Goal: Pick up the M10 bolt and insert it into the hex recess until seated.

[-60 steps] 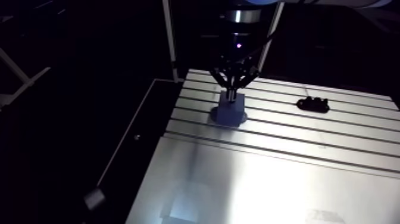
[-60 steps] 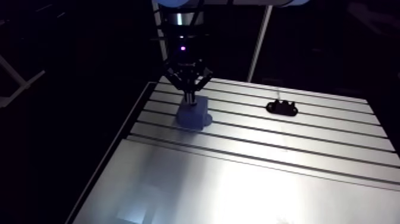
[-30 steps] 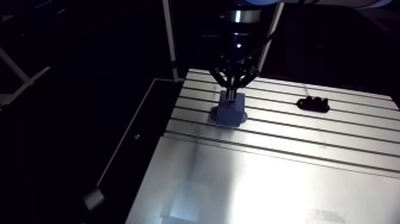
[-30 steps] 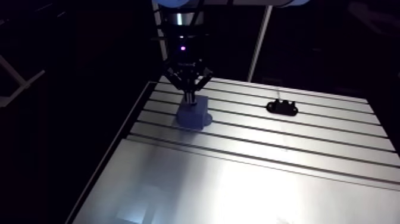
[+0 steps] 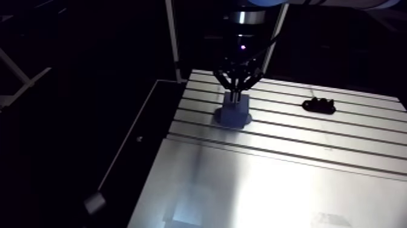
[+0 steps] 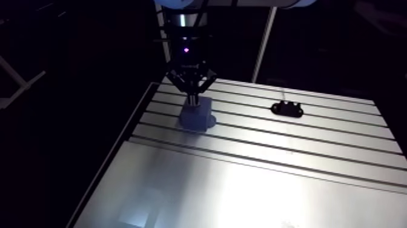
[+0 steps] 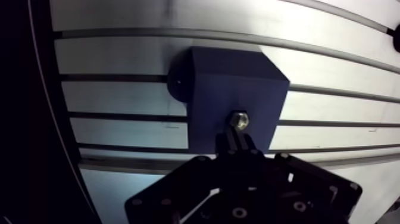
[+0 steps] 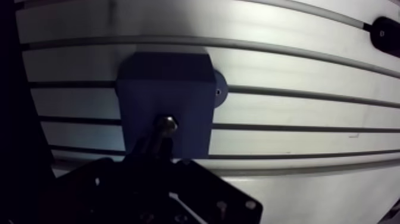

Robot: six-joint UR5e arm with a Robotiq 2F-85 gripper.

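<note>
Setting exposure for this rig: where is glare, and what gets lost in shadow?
Arm view: glare washes the near table; the gripper is dark against blackness. Wrist view: slots look curved, the blue block is dim, the bolt glints.

A small black lobed part [image 5: 319, 106] rests on the slotted aluminium bench [image 5: 339, 139], near its far edge.

A: What's where on the table [image 5: 303, 142]?
B: Arm view: 2 items on the slotted rear half. 1 block [image 5: 233, 114] near the left edge, 1 small bracket [image 5: 319, 105] right of it, well apart.
A: On the block?
B: 1 bolt [image 7: 240, 120] standing in its top face, gripper [image 7: 238, 138] directly above.
</note>
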